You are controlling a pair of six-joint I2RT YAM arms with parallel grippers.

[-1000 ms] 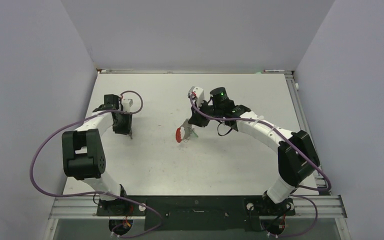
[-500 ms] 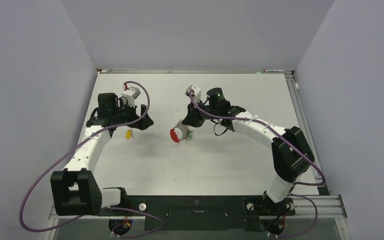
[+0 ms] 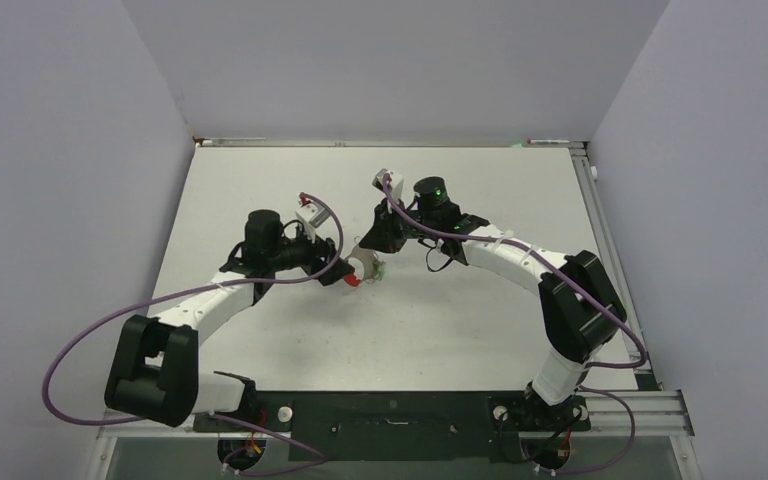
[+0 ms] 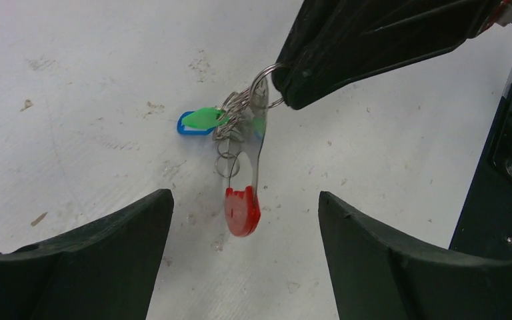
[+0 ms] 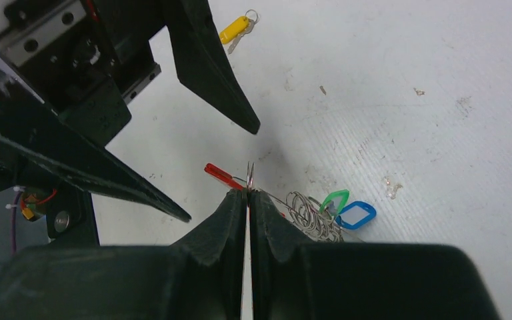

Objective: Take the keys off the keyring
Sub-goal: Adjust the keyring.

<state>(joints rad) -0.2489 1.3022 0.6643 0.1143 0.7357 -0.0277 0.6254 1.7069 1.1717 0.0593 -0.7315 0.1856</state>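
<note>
Pinched tight in the right gripper (image 5: 248,197) over mid-table, the keyring (image 4: 256,143) hangs as a silver loop with a flat metal strip ending in a red tip. Small rings bunched on it carry a green tag (image 4: 207,118) and a blue tag (image 4: 185,127); a yellow-tagged key (image 5: 235,29) lies apart on the table (image 5: 440,67). The left gripper (image 3: 340,272) gapes wide either side of the red tip, holding nothing.

No writing, label, brand or number is legible anywhere.

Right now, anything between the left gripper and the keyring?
Nothing. Left wrist view: the keyring hangs within the open left gripper, with only bare table showing in the gaps on both sides.
</note>
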